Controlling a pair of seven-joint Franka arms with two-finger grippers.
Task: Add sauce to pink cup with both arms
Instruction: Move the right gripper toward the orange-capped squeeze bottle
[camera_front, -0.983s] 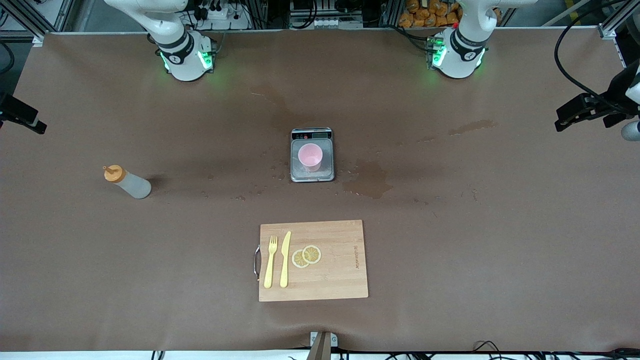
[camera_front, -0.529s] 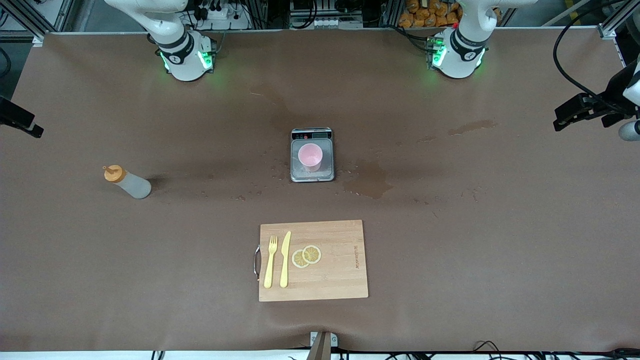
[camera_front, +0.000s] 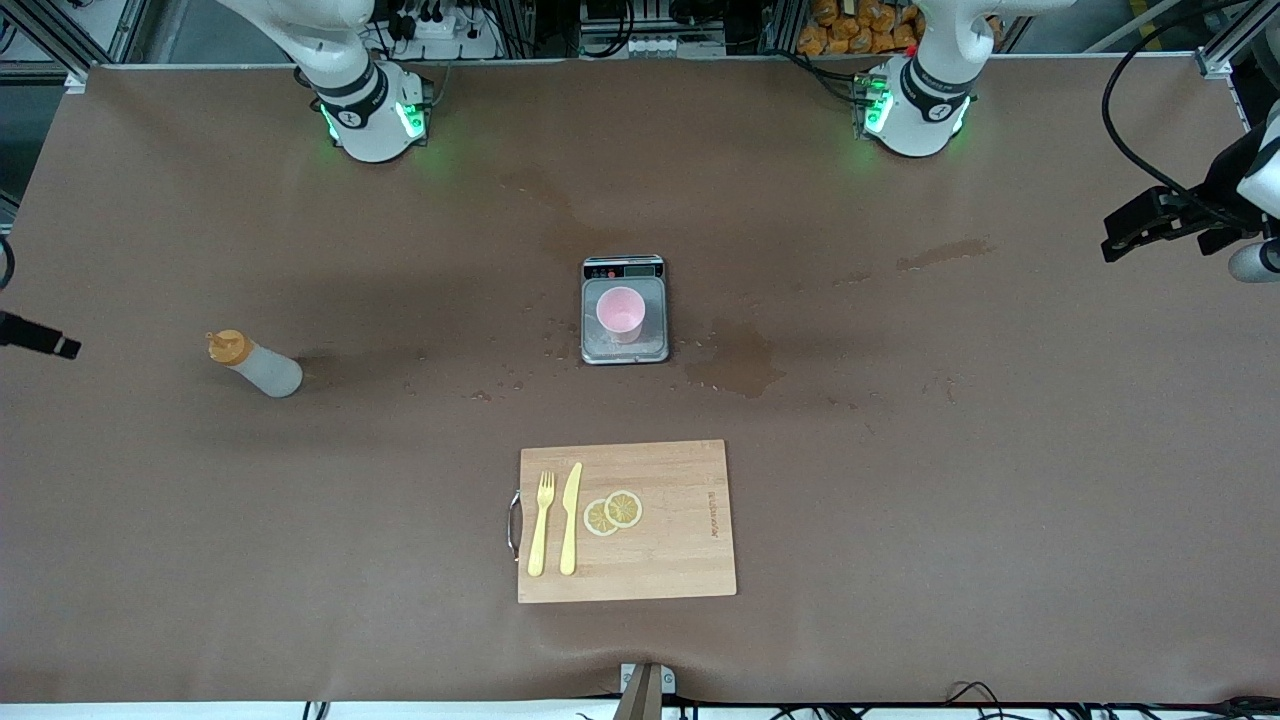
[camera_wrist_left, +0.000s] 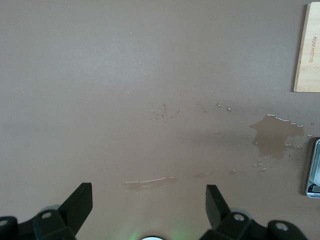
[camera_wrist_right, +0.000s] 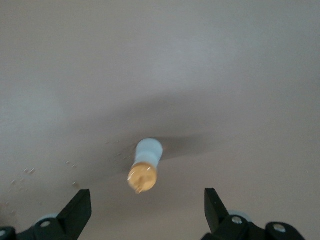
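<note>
The sauce bottle (camera_front: 256, 366), whitish-grey with an orange cap, stands on the brown table toward the right arm's end. It also shows in the right wrist view (camera_wrist_right: 145, 167), upright below the open, empty right gripper (camera_wrist_right: 147, 212). In the front view only a black piece of the right gripper (camera_front: 38, 338) shows at the picture's edge, beside the bottle. The pink cup (camera_front: 620, 312) stands on a grey scale (camera_front: 652, 350) at mid-table. My left gripper (camera_wrist_left: 149, 207) is open and empty over bare, stained table at the left arm's end (camera_front: 1150, 225), apart from the cup.
A wooden cutting board (camera_front: 680, 540) with a yellow fork (camera_front: 541, 522), a yellow knife (camera_front: 571, 518) and lemon slices (camera_front: 613, 513) lies nearer to the front camera than the scale. Wet stains (camera_front: 738, 362) lie beside the scale. The left wrist view shows the board's edge (camera_wrist_left: 307, 50) and the scale's edge (camera_wrist_left: 314, 172).
The right gripper has moved along the table's end, down the front view, and now stands level with the sauce bottle. The left gripper has shifted only slightly. Bottle and cup have not moved.
</note>
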